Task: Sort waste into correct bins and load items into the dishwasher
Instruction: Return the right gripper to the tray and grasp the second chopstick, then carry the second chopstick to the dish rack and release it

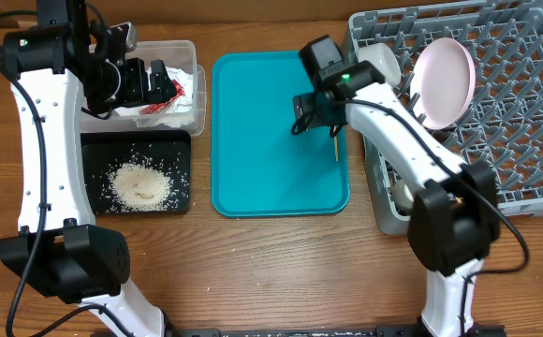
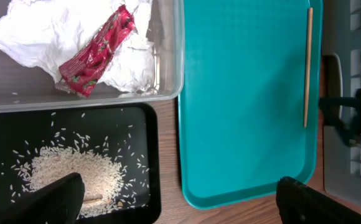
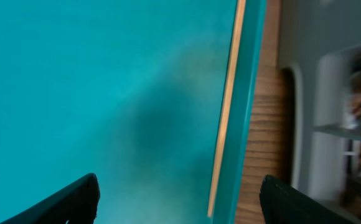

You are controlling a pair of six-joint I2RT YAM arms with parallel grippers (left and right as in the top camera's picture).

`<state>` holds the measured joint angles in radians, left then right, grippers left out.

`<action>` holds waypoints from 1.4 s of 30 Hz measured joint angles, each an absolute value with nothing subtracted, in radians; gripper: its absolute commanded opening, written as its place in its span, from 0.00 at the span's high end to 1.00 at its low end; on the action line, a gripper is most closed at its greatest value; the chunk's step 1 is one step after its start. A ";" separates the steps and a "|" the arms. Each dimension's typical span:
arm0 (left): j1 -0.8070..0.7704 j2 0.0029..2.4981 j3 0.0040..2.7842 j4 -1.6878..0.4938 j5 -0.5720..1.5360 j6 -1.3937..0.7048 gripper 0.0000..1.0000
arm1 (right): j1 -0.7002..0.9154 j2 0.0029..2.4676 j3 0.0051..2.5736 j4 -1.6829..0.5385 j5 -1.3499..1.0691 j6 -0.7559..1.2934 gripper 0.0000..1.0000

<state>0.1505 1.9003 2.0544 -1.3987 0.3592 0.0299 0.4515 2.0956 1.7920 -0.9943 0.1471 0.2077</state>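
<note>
Plainly the chopstick is the job now. The grey dish rack [image 1: 524, 140], the biggest thing on the table, already holds a round pink plate [image 1: 445, 80] propped on edge among its pegs. Something white and rounded sits beside the plate, though I can't name it for sure.

Next to the rack, the teal tray [image 1: 262, 140] carries one thin wooden chopstick [image 3: 225, 118] lying tight along its right rim. The right gripper [image 3: 179, 186] hovers just above it, fingers spread wide and empty, the stick between them. I'd say it should drop straight down and pinch near the stick's middle, minding the raised rim, which may block the outer finger.

The clear tub [image 2: 171, 50] holds the crumpled napkin [image 2: 31, 34] and the red wrapper [image 2: 96, 56]. The black tray [image 2: 137, 130] holds the rice [image 2: 75, 168]. The left gripper [image 2: 179, 186] hangs spread and empty over the tub.
</note>
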 measured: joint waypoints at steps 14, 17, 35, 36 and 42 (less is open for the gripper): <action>0.150 1.900 2.054 -1.399 0.359 0.030 0.00 | 0.450 2.202 1.792 -0.941 0.158 0.182 0.21; 0.150 1.900 2.054 -1.399 0.359 0.030 0.00 | 0.450 2.234 1.792 -0.941 0.158 0.181 0.21; 0.150 1.900 2.054 -1.399 0.359 0.030 0.00 | 0.376 2.271 1.792 -0.937 0.031 0.182 0.23; 0.150 1.900 2.054 -1.399 0.359 0.030 0.00 | 0.371 2.271 1.792 -0.942 0.023 0.182 0.23; 0.150 1.900 2.054 -1.399 0.359 0.030 0.00 | 0.361 2.272 1.792 -0.966 0.007 0.180 0.39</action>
